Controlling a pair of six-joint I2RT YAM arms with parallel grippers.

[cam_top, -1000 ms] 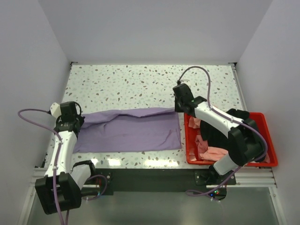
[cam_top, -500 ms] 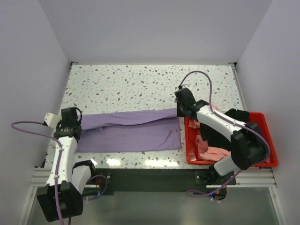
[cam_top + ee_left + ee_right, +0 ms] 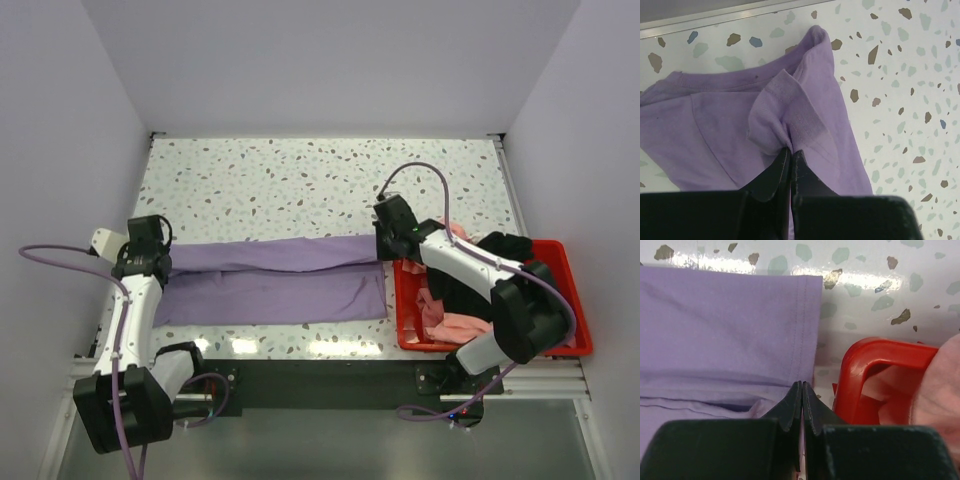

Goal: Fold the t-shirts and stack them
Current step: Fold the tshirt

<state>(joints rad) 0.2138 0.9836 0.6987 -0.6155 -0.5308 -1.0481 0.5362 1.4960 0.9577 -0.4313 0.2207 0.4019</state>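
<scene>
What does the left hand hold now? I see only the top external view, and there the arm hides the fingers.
Observer: In the left wrist view the left hand is shut on a bunched-up fold of the lavender t-shirt, right at a stitched hem.
Operator: And the right hand, please?
Observer: Its wrist view shows the right hand shut too, with the shirt's cloth pinched at the tips.
Operator: How near is the bin to it?
Observer: The rounded corner of the red bin lies just right of the tips; a strip of table separates it from the shirt's hem.
</scene>
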